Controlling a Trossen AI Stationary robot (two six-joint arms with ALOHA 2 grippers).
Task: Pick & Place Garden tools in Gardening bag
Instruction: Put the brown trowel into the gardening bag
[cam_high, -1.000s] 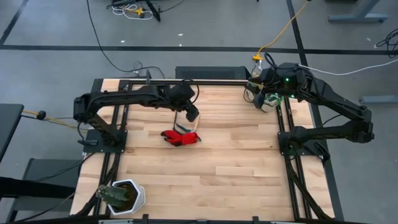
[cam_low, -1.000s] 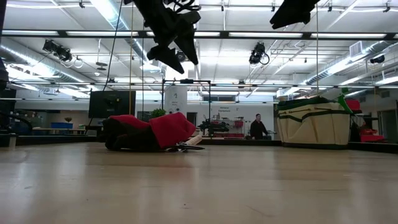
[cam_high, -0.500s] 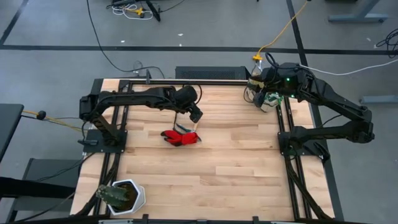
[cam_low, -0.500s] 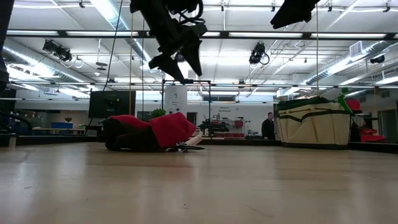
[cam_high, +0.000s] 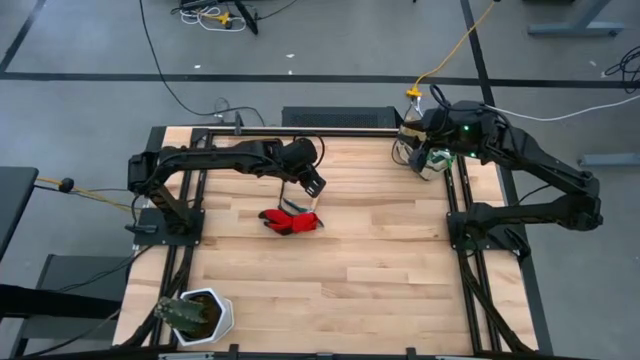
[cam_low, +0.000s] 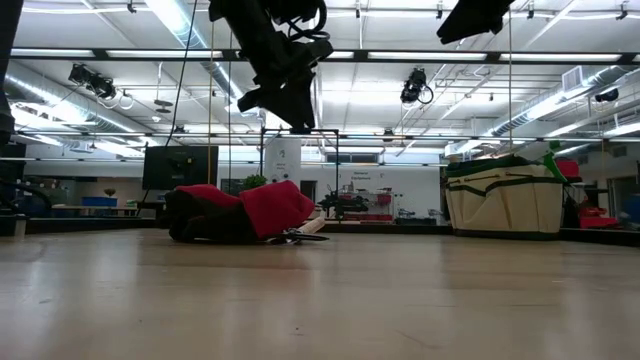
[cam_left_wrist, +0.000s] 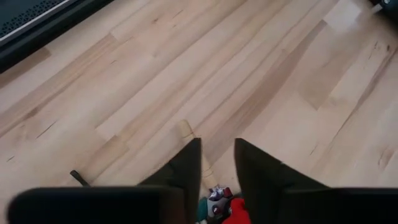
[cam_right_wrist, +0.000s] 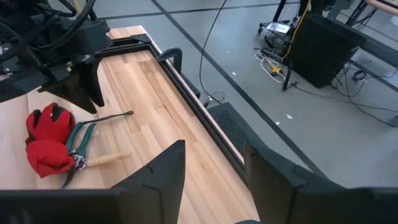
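The left gripper (cam_high: 312, 188) hangs just above the red glove (cam_high: 288, 221), its fingers (cam_left_wrist: 186, 171) a narrow gap apart and holding nothing. Beside the glove on the table (cam_high: 340, 270) lie green-handled pruners (cam_right_wrist: 79, 138) and a wooden-handled tool (cam_right_wrist: 107, 159). The right gripper (cam_right_wrist: 211, 168) is raised over the far right corner, open and empty, apparently above the canvas bag (cam_low: 503, 201), whose contents are hard to make out.

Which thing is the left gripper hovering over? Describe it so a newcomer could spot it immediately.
Look at the middle of the wooden table, just below the left gripper. The red glove lies crumpled there, the only red item, beside green-handled pruners and a wooden-handled tool.
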